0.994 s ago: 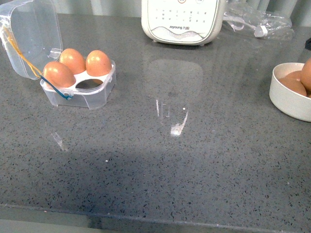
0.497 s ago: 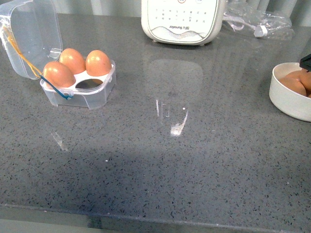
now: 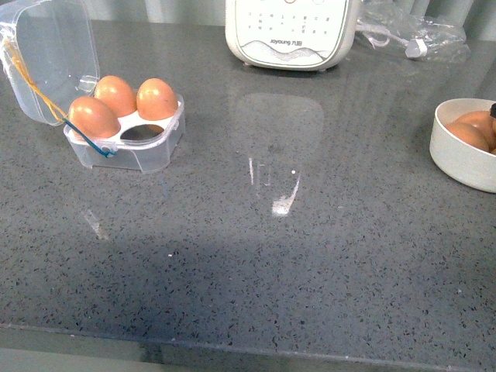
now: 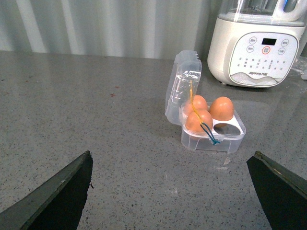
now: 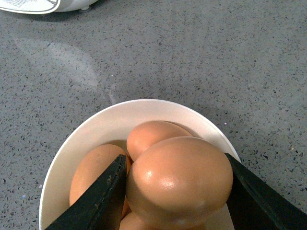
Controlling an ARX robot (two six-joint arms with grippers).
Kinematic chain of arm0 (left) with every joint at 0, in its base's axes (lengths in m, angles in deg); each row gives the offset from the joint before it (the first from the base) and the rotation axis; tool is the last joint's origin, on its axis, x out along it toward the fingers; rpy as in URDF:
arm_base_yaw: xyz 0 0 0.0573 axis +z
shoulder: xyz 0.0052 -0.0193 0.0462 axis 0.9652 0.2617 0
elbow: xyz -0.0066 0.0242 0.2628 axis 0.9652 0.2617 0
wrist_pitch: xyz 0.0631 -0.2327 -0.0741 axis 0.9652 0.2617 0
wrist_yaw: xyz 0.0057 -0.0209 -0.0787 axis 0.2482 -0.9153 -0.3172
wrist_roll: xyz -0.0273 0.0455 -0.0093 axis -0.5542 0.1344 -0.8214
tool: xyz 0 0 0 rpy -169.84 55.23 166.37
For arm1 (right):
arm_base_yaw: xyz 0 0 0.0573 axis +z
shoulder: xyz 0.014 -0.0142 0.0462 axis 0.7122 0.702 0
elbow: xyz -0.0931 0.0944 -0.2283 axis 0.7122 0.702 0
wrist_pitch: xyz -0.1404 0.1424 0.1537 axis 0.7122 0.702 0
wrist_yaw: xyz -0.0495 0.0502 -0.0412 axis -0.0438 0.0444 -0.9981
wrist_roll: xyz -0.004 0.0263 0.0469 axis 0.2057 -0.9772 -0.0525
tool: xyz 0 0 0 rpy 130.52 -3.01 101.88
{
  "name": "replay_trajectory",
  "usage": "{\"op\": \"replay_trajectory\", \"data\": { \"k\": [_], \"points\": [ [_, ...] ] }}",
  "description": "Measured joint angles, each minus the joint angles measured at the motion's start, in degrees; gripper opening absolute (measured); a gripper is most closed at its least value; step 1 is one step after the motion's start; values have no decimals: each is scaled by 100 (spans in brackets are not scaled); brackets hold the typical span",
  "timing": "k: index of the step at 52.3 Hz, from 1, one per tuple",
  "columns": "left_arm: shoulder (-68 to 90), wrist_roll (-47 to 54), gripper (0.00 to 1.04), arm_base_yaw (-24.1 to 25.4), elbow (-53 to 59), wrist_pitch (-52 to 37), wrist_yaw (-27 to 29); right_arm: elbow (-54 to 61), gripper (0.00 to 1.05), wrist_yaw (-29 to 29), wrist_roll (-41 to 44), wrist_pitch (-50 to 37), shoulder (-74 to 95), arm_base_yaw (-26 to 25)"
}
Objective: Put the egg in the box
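Note:
The box (image 3: 124, 133) is a clear four-cell case at the far left, with its lid (image 3: 50, 62) open. It holds three brown eggs, and its front right cell (image 3: 144, 134) is empty. The box also shows in the left wrist view (image 4: 213, 134). My left gripper (image 4: 170, 191) is open and empty, low over the counter short of the box. My right gripper (image 5: 177, 191) is shut on the egg (image 5: 180, 179), held between its dark fingers (image 5: 96, 201) just above the white bowl (image 5: 110, 124). Only a dark tip of it (image 3: 493, 112) shows in the front view.
The white bowl (image 3: 457, 159) at the right edge holds other brown eggs (image 5: 148, 134). A white kitchen appliance (image 3: 291, 35) stands at the back centre, with crumpled clear plastic (image 3: 411, 35) beside it. Grey counter lies between bowl and box.
At the front view's right edge, the tall egg seen over the bowl has gone from sight and a dark tip of my right gripper shows. The box has not moved.

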Motion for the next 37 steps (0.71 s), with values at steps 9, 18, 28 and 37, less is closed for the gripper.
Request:
{"op": "replay_trajectory", "data": {
  "k": [9, 18, 28, 37],
  "points": [
    [0, 0, 98, 0, 0, 0, -2, 37, 49, 9, -7, -35, -26, 59],
    [0, 0, 98, 0, 0, 0, -2, 81, 49, -17, -17, -22, -299, 258],
    [0, 0, 98, 0, 0, 0, -2, -85, 49, -118, -81, 28, -822, 555],
    [0, 0, 98, 0, 0, 0, -2, -590, 49, -107, -232, -31, -846, 975]
  ]
}}
